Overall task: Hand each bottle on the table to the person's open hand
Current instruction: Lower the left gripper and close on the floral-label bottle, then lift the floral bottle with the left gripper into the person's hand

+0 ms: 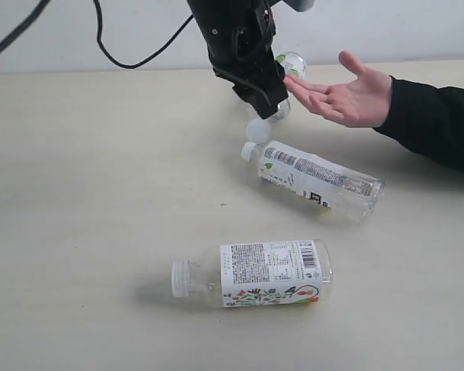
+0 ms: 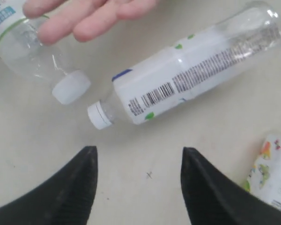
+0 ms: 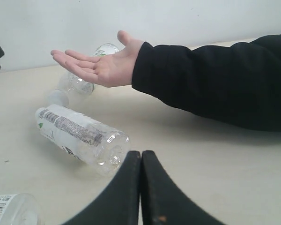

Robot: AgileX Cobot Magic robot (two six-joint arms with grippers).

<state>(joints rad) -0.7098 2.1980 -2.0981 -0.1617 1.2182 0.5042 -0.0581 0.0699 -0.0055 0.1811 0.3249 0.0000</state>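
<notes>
Three white-capped bottles lie on the table (image 1: 77, 193). The green-white bottle (image 1: 288, 63) (image 2: 23, 51) (image 3: 79, 83) lies under the person's open hand (image 1: 344, 97) (image 2: 84, 18) (image 3: 100, 65). The barcode bottle (image 1: 317, 178) (image 2: 196, 75) (image 3: 79, 133) lies just nearer. The floral bottle (image 1: 263, 274) (image 2: 271, 164) (image 3: 9, 211) is at the front. My left gripper (image 1: 263, 100) (image 2: 138, 161) hovers open and empty above the table beside the green-white bottle's cap (image 2: 71, 86). My right gripper (image 3: 141, 154) is shut on nothing, well above the table near the barcode bottle's base. The red-and-white bottle is out of view.
The person's black sleeve (image 1: 441, 124) (image 3: 215, 84) reaches in from the right across the back of the table. A black cable (image 1: 131, 58) hangs against the back wall behind the left arm. Bare tabletop spreads to the left (image 1: 62, 270).
</notes>
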